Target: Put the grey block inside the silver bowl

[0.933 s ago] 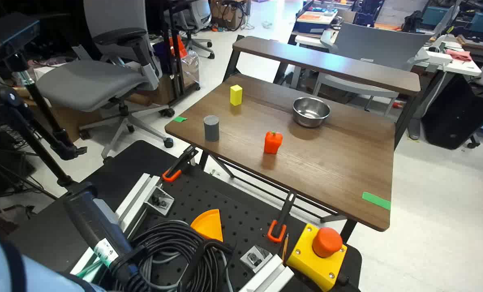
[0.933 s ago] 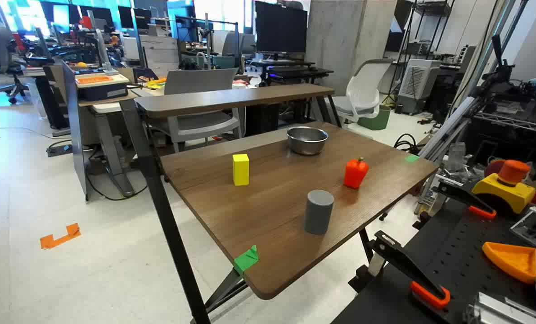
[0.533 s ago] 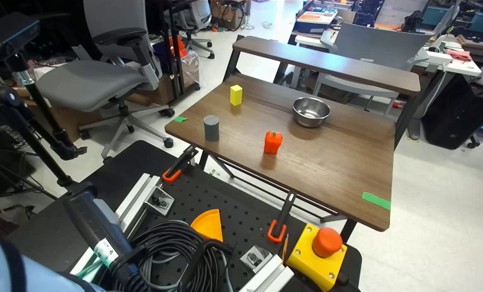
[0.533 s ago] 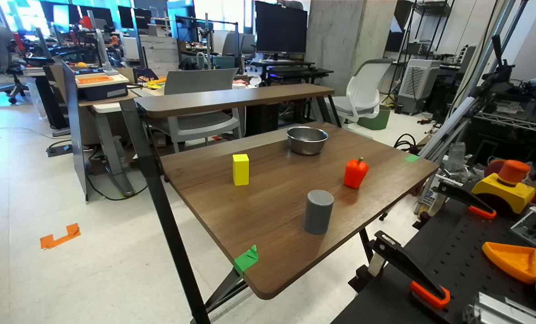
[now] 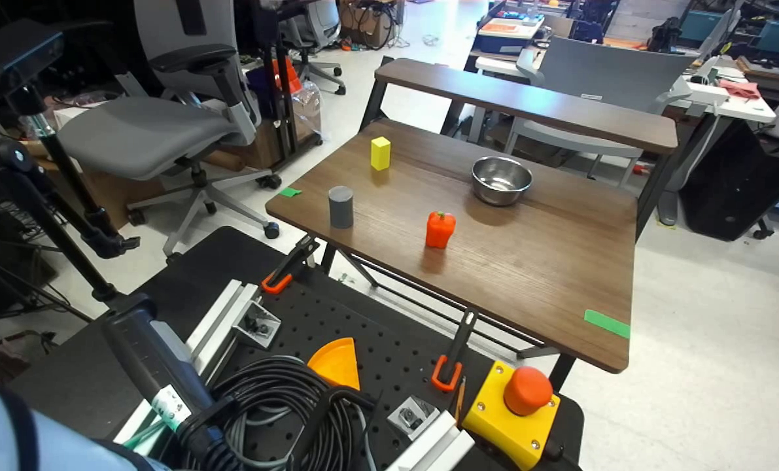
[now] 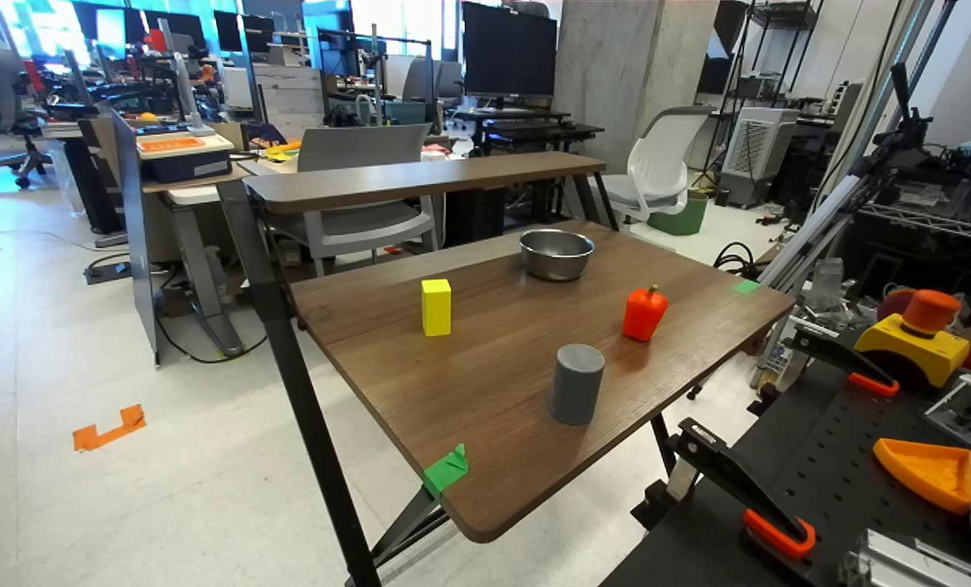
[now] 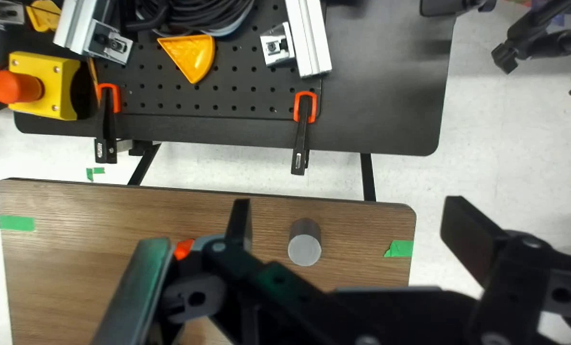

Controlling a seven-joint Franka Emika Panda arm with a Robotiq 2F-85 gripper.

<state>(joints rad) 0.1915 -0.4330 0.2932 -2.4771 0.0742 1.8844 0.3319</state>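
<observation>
Orange pepper (image 5: 439, 233) right of grey block (image 5: 341, 211) (both exterior views agree)
Yellow block (image 5: 380, 155) farther off; my claw (image 7: 348, 214) gapes wide, empty.

Across the bottom of my wrist view, I have the black two-jawed gripper (image 7: 352, 223) with its jaws standing wide apart. Through the gap I see the grey cylindrical block (image 7: 304, 249), its pale round end turned towards me, on the brown wood-grain tabletop (image 7: 98, 211), apart from both jaws. A bright orange object (image 7: 183, 249) shows between parts of the gripper, partly hidden from me. Higher in view, a yellow box (image 7: 57, 91) with a round orange button (image 7: 14, 87) rests on the black work surface (image 7: 381, 96).
</observation>
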